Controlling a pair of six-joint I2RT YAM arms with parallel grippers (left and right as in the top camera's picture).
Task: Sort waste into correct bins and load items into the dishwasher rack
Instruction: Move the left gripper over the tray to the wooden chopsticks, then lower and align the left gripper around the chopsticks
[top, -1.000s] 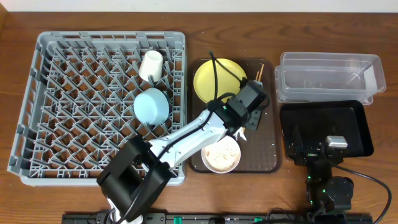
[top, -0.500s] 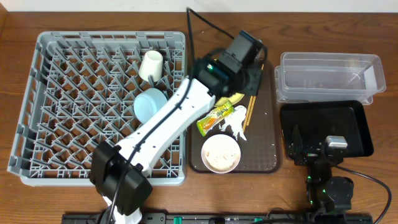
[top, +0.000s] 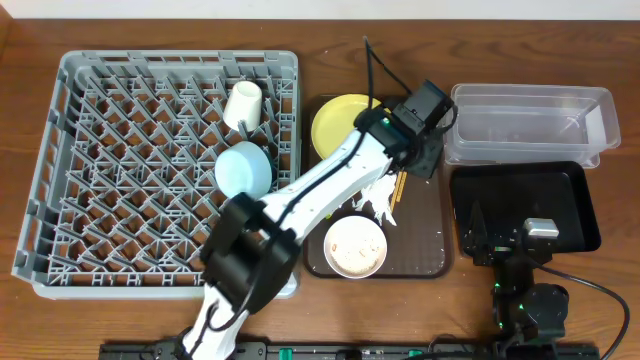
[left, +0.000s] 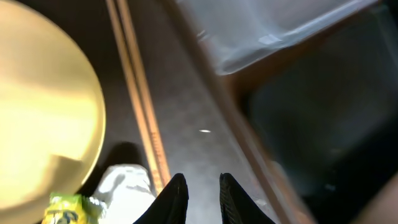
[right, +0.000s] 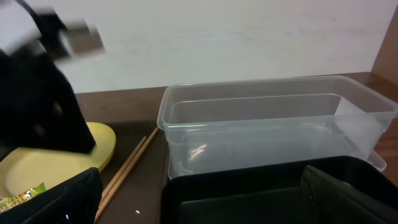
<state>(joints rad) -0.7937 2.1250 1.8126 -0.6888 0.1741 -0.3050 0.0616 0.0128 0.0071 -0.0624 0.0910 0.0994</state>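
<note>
Currently, left gripper: we read the jaws as almost together, with a thin gap and nothing in it; it hangs over the brown tray, just right of the chopsticks.
Right gripper: jaws wide apart, empty, above the black tray.
Wrapper: green and yellow, crinkled, at the edge of the plate, beside the tissue.
Tissue: white, crumpled, just beside the chopsticks.
Chopsticks: pale wood, a parallel pair lying flat on the brown tray, right of the plate.
Plate: round, glossy yellow, at the brown tray's far end.
White bowl: holds beige crumbs; at the brown tray's near end.
Tub: clear, rectangular, behind the black tray.
Rack: grey, pegged; we see the cup and blue bowl in its right half.
</note>
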